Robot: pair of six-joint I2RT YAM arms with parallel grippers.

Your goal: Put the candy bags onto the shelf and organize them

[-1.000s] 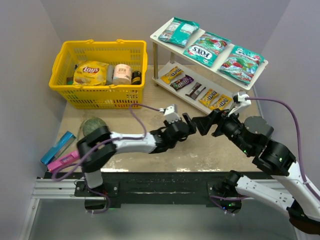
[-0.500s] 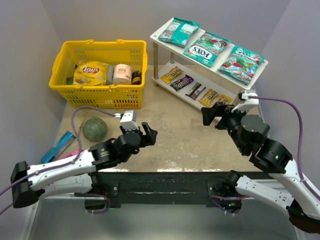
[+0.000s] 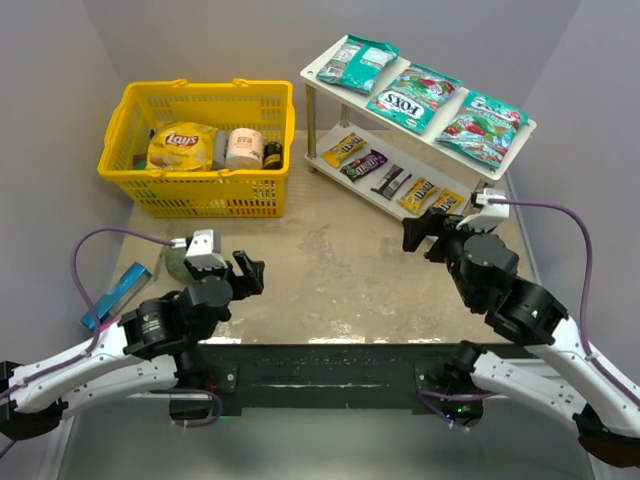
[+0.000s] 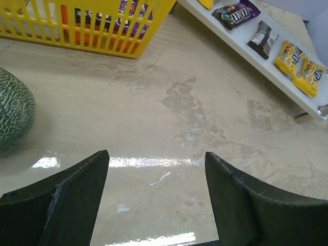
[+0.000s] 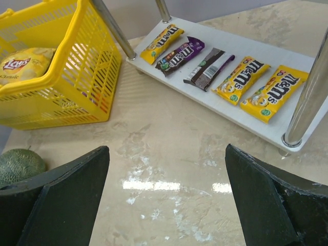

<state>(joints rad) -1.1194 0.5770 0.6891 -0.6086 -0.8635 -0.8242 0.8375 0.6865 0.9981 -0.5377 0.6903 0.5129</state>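
Note:
The white two-tier shelf stands at the back right. Three teal candy bags lie side by side on its top board. On the lower board lie a yellow packet, a purple one, a brown one and two more yellow ones. My left gripper hovers open over bare table near the front left. Just in front of the shelf's lower tier, my right gripper is wide open and holds nothing.
A yellow basket at the back left holds a Lay's chip bag and a tub. A green melon sits beside my left wrist. A flat blue packet lies at the table's left edge.
My left arm has drawn back from the table's middle to the near left. My right gripper has opened wider and shifted slightly right, in front of the shelf.

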